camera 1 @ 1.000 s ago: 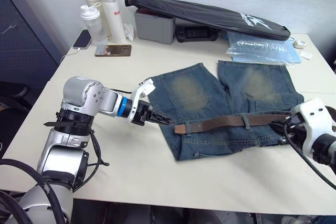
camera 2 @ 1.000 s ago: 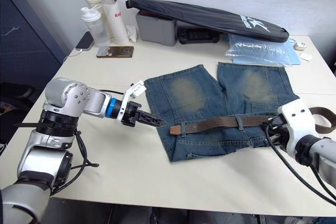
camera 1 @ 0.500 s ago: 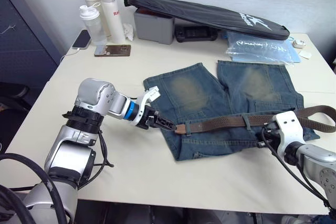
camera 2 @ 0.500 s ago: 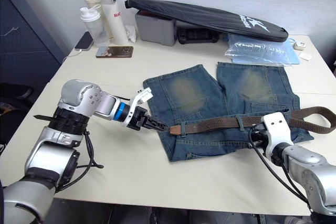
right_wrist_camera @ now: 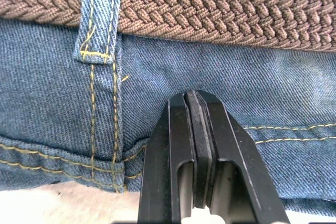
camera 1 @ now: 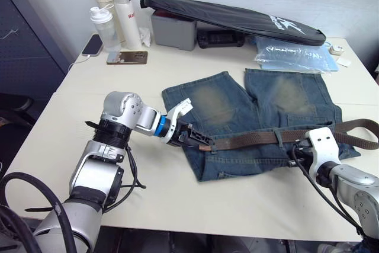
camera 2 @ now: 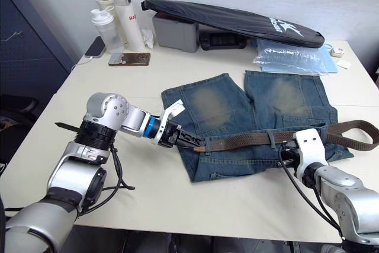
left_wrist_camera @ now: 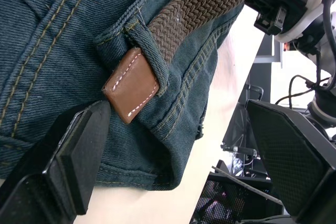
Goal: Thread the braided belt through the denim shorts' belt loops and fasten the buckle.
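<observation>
While the denim shorts (camera 1: 260, 117) lie flat on the cream table (camera 1: 177, 199) with their legs pointing away from me, the braided belt (camera 1: 254, 139) runs across the waistband, passing under the belt loops (camera 1: 277, 136). Its tan leather tip (left_wrist_camera: 131, 85) pokes out from under the loop nearest my left side, as my left wrist view shows. My left gripper (camera 1: 198, 140) sits at that end of the waistband, its two black fingers (left_wrist_camera: 79, 150) spread apart on either side of the leather tip, one of them just beside it on the denim. The far end of the belt curls off the shorts' edge on my right, forming a loop on the table; I cannot make out the buckle there. My right gripper (right_wrist_camera: 195, 129) rests on the waistband just below the belt, its fingers pressed together on a pinch of the denim, beside a belt loop with yellow stitching. At the back of the table stand three bottles (camera 1: 112, 16), a phone (camera 1: 127, 57), a grey box (camera 1: 174, 29), a long black bag (camera 1: 237, 19) and a clear plastic packet (camera 1: 296, 56).
</observation>
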You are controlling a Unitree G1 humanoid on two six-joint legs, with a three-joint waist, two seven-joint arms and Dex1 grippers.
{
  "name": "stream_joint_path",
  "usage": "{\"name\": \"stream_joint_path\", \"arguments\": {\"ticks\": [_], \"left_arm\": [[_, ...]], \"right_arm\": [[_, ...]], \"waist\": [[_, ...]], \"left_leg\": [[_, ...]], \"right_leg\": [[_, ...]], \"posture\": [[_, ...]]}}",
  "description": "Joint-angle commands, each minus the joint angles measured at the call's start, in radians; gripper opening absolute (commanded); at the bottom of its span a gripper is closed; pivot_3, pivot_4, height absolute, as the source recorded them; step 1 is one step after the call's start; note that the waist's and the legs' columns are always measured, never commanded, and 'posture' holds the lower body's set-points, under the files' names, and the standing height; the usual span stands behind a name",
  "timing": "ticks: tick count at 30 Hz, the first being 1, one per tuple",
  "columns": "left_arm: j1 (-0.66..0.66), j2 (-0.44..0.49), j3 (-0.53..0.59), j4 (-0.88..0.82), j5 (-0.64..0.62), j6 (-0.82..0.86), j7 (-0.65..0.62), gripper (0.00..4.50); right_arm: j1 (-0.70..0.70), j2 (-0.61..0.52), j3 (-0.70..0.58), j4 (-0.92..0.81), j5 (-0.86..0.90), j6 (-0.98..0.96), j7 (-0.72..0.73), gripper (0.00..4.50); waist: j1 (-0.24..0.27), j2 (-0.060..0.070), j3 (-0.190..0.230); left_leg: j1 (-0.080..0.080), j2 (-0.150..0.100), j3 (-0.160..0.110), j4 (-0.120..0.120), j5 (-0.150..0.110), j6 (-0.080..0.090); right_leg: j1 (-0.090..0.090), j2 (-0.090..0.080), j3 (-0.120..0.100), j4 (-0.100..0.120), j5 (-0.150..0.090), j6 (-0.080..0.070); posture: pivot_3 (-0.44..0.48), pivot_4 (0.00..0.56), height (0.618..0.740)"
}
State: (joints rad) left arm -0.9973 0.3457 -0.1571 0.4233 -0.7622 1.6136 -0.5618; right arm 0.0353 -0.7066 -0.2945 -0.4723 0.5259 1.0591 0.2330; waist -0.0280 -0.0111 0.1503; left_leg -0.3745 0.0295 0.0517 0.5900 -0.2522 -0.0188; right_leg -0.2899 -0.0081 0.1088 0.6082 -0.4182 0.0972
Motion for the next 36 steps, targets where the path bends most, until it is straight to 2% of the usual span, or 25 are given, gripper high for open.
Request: {"name": "stream_joint_path", "arguments": {"ticks": [1, 5, 12, 15, 17, 22, 25, 29, 36], "left_arm": [[0.014, -0.008, 0.027, -0.010, -0.040, 0.001, 0.022, 3.31], [0.034, -0.040, 0.041, -0.013, -0.024, 0.001, 0.055, 1.62], [0.047, -0.079, 0.091, 0.003, -0.020, 0.001, 0.102, 1.62], [0.051, -0.079, 0.098, -0.004, -0.037, 0.001, 0.109, 0.82], [0.053, -0.073, 0.101, -0.006, -0.043, 0.001, 0.112, 0.04], [0.053, -0.053, 0.106, -0.007, -0.059, 0.001, 0.114, 0.04], [0.050, -0.011, 0.098, -0.018, -0.084, 0.001, 0.096, 0.04], [0.040, 0.114, 0.063, -0.034, -0.109, 0.001, 0.017, 0.04], [0.087, 0.348, -0.021, -0.093, -0.062, -0.049, -0.184, 0.04]], "right_arm": [[0.016, 0.006, 0.009, 0.003, -0.016, 0.024, 0.013, 0.00], [0.010, 0.007, 0.005, 0.008, -0.022, 0.020, 0.020, 0.00], [0.005, 0.007, 0.000, 0.019, -0.035, 0.015, 0.036, 0.00], [0.007, 0.008, -0.004, 0.022, -0.042, 0.013, 0.044, 0.00], [0.008, 0.009, -0.004, 0.024, -0.046, 0.011, 0.049, 0.00], [0.007, 0.009, 0.001, 0.033, -0.052, 0.005, 0.057, 0.00], [0.007, 0.005, 0.007, 0.038, -0.059, 0.005, 0.062, 0.00], [0.013, -0.014, 0.019, 0.046, -0.080, 0.012, 0.067, 0.00], [0.014, -0.034, 0.036, 0.082, -0.109, -0.006, 0.101, 0.00]], "waist": [[0.000, 0.000, 0.000], [0.001, 0.000, 0.000], [0.000, 0.000, 0.000], [0.001, 0.000, 0.000], [0.001, 0.000, 0.000], [0.000, 0.000, 0.000], [0.000, 0.000, 0.000], [-0.002, 0.000, 0.000], [-0.003, 0.001, -0.003]], "left_leg": [[0.000, 0.000, 0.000, 0.000, 0.000, 0.000], [0.000, 0.000, 0.000, 0.001, 0.000, 0.000], [0.000, 0.000, 0.000, 0.001, 0.000, 0.000], [0.000, 0.000, 0.000, 0.001, 0.000, 0.000], [0.000, 0.000, 0.000, 0.001, 0.000, 0.000], [0.000, 0.000, 0.000, 0.001, 0.000, 0.000], [0.000, 0.000, 0.000, 0.001, 0.000, 0.000], [0.001, 0.000, 0.000, 0.001, 0.000, -0.001], [0.003, 0.000, 0.000, 0.000, 0.000, -0.002]], "right_leg": [[0.000, 0.000, 0.000, 0.000, 0.000, 0.000], [0.000, 0.000, 0.000, 0.000, 0.000, 0.000], [0.000, 0.000, 0.000, 0.000, 0.000, 0.000], [0.000, 0.000, 0.000, 0.000, 0.000, 0.000], [0.001, 0.000, 0.000, 0.000, 0.000, 0.000], [0.001, 0.000, 0.000, 0.000, 0.000, 0.000], [0.001, 0.000, 0.000, 0.000, 0.000, 0.000], [0.000, 0.000, 0.000, 0.001, 0.000, 0.000], [0.001, 0.000, 0.000, 0.002, 0.000, 0.000]], "posture": [[0.000, 0.150, 0.740], [0.000, 0.150, 0.740], [0.000, 0.150, 0.740], [0.000, 0.150, 0.740], [0.000, 0.150, 0.740], [0.000, 0.150, 0.740], [0.000, 0.150, 0.740], [0.000, 0.150, 0.740], [0.000, 0.150, 0.740]]}}
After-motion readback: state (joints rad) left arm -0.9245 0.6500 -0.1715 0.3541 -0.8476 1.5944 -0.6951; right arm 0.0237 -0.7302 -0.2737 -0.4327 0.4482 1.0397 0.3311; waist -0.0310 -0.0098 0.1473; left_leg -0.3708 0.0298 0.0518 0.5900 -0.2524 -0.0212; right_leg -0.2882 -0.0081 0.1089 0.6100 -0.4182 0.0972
